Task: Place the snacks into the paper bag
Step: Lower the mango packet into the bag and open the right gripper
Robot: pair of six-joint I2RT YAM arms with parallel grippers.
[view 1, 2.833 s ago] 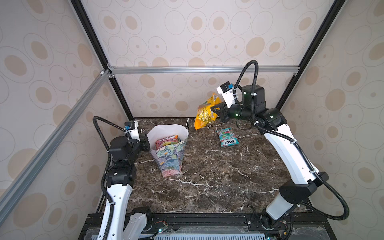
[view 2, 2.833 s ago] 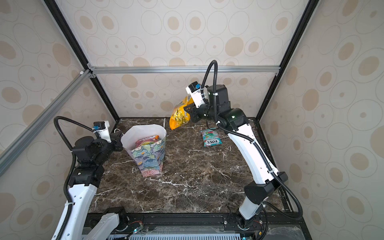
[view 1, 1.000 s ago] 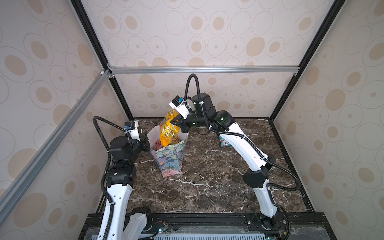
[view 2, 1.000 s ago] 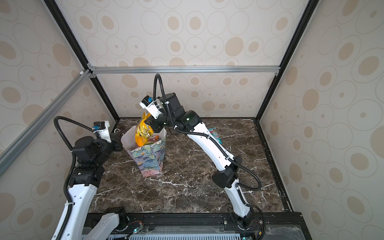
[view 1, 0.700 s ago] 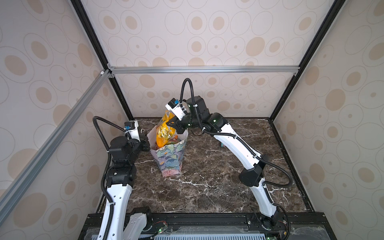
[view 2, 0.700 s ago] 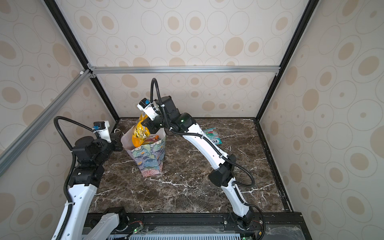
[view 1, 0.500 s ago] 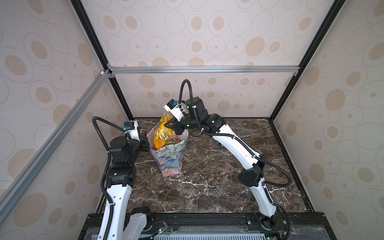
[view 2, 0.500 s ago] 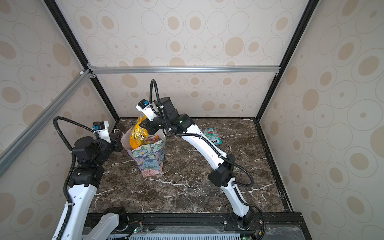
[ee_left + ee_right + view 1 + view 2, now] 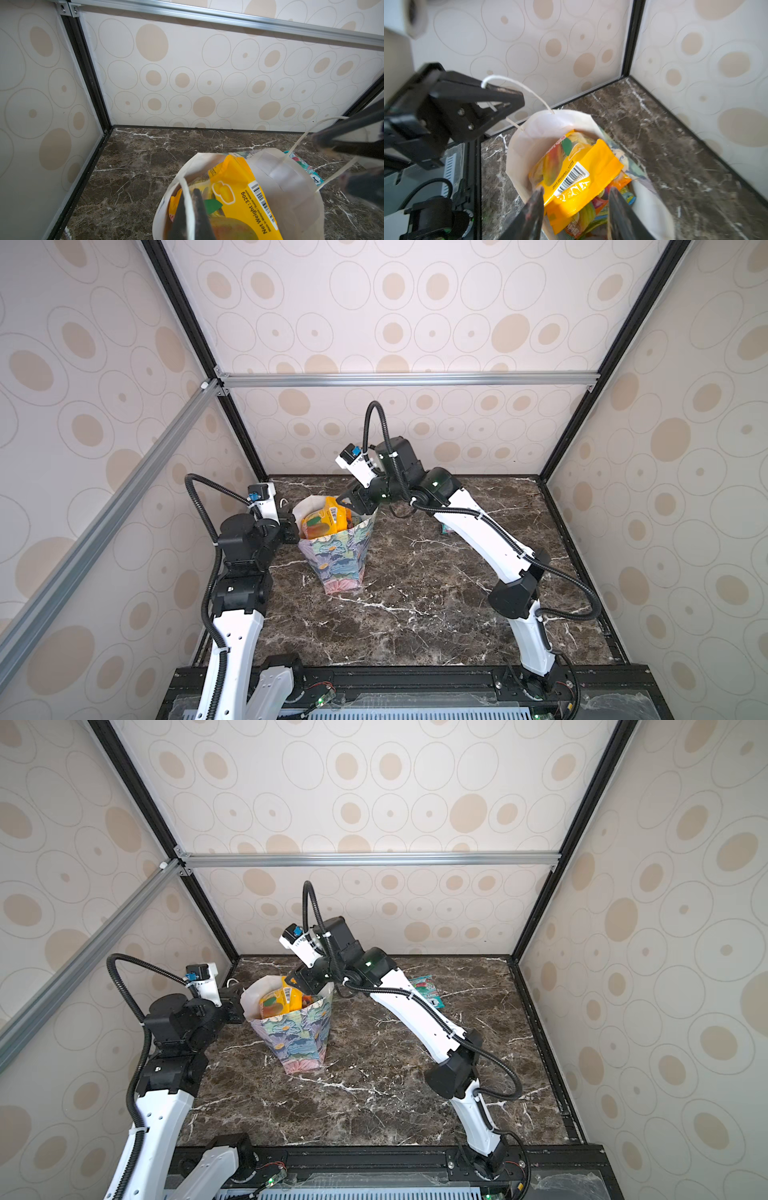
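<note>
Now, right gripper [image 9: 576, 190] jaws parted, empty — yellow mango packet [image 9: 591, 164] just beneath, inside paper bag [image 9: 529, 133]. Lift straight out; left gripper [image 9: 189, 193], pinched on bag handle [image 9: 496, 76], steadies mouth.

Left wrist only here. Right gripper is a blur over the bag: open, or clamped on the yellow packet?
Observer: Open. In the right wrist view the right gripper has its jaws apart either side of the yellow packet, which rests in the bag.
Operator: Anything under it?
Observer: An orange packet, with more below.
Operator: Any left out besides the teal one?
Observer: None that the top views show; the teal packet lies on the table by the right arm.
</note>
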